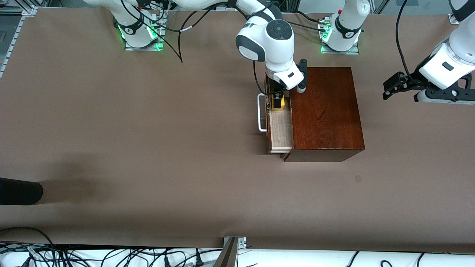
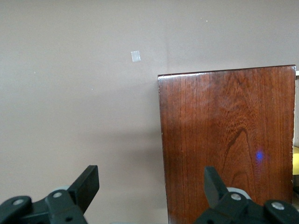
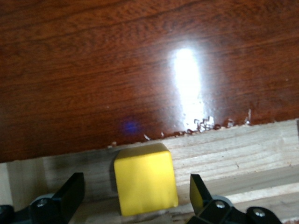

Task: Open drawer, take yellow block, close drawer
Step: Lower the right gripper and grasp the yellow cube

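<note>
Sitting pulled open toward the right arm's end of the table, the drawer [image 1: 280,126], pale floor mostly bare at the end nearer the front camera. Farther in, resting on the drawer floor right against the wooden box [image 1: 324,111], the yellow block [image 1: 278,102]. Probably handling light, stiff and a bit slick, so pinching two flat side faces. Straddling it with fingers spread, not squeezing, the right gripper [image 3: 135,196]. Tight beside the box edge; free room upward and along the drawer toward the front camera. Hanging wide open over bare table [image 1: 111,129] at its own end, waiting, the left gripper [image 2: 152,186].
</note>
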{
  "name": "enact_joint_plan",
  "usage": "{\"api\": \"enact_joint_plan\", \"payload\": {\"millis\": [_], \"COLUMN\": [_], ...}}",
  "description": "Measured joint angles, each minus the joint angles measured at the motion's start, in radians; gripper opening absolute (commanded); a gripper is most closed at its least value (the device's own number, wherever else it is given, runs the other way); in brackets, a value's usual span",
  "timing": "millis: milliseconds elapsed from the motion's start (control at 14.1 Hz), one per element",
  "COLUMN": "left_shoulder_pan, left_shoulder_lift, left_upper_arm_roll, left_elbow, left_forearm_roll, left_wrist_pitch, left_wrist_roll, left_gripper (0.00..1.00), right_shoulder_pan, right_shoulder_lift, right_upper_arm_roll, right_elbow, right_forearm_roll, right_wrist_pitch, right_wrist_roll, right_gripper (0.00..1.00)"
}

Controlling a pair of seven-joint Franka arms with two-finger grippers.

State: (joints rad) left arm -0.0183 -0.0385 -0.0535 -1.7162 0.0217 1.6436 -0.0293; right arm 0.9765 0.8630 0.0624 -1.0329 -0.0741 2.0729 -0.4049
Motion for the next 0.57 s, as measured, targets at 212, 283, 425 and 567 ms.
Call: {"api": "enact_joint_plan", "payload": {"millis": [212, 283, 425, 567], "left_shoulder_pan": [0.0, 0.0, 0.0, 0.0], "left_shoulder_lift": [0.0, 0.0, 0.0, 0.0], "left_upper_arm_roll": [0.0, 0.0, 0.0, -0.001], "left_elbow": [0.0, 0.0, 0.0, 0.0], "left_forearm_roll": [0.0, 0.0, 0.0, 0.0], "left_wrist_pitch": [0.0, 0.0, 0.0, 0.0], "left_wrist_roll": [0.0, 0.0, 0.001, 0.001], "left_gripper": [1.0, 1.0, 1.0, 1.0], "right_shoulder_pan": [0.009, 0.01, 0.01, 0.01], "right_shoulder_lift": [0.009, 0.014, 0.026, 0.034], "right_upper_arm_roll": [-0.002, -0.002, -0.002, -0.003], "right_elbow": [0.001, 0.001, 0.001, 0.001], "right_forearm_roll": [-0.016, -0.028, -0.042, -0.044], "right_wrist_pitch": [-0.001, -0.003, -0.004, -0.004], "right_wrist_roll": [0.0, 0.0, 0.0, -0.001], "right_gripper": [1.0, 1.0, 1.0, 0.63]}}
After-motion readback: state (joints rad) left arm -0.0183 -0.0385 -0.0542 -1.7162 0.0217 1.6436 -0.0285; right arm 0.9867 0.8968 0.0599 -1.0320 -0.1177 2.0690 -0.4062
